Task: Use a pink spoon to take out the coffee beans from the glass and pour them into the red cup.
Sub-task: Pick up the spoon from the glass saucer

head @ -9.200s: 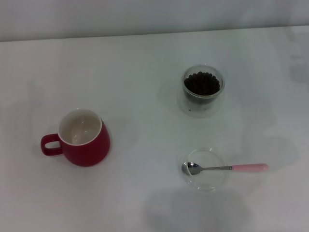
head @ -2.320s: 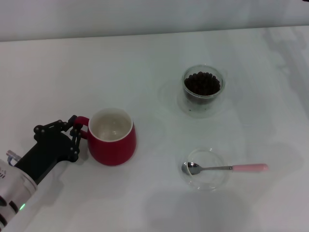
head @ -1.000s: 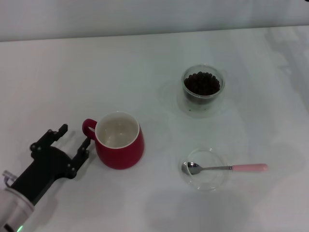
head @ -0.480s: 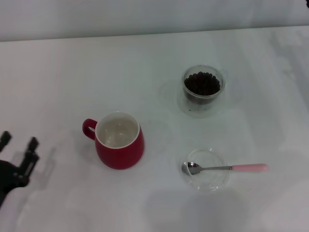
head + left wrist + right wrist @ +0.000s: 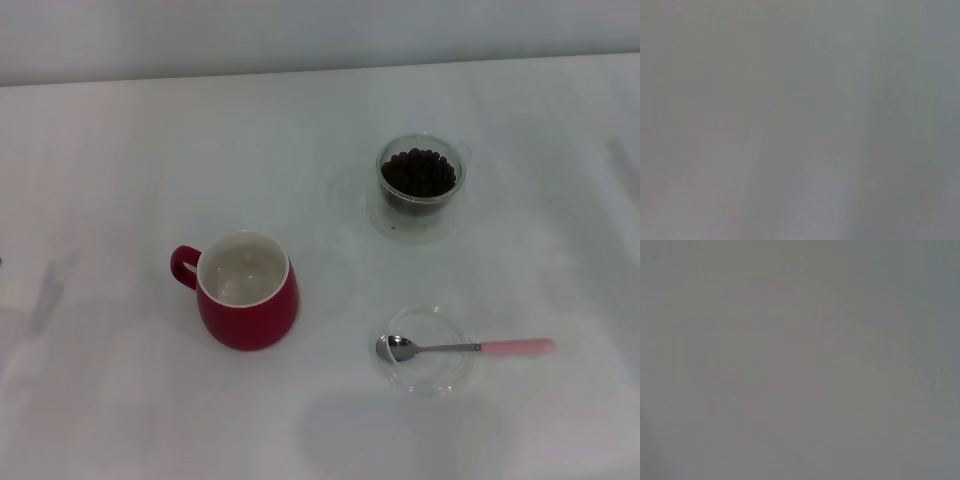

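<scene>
In the head view the red cup [image 5: 246,297] stands upright left of centre, white inside and empty, its handle pointing left. The glass [image 5: 421,185] stands at the back right, filled with a heap of dark coffee beans [image 5: 420,171]. The pink spoon [image 5: 465,348] lies at the front right, its metal bowl resting in a flat clear glass dish [image 5: 421,350] and its pink handle pointing right. Neither gripper shows in any view. Both wrist views show only plain grey.
The white table [image 5: 130,140] ends at a wall along the back. A faint shadow lies on the table at the far left edge.
My left gripper let go of the red cup after sliding it right, then drew back to the left and left the head view. The glass and spoon stay still.
</scene>
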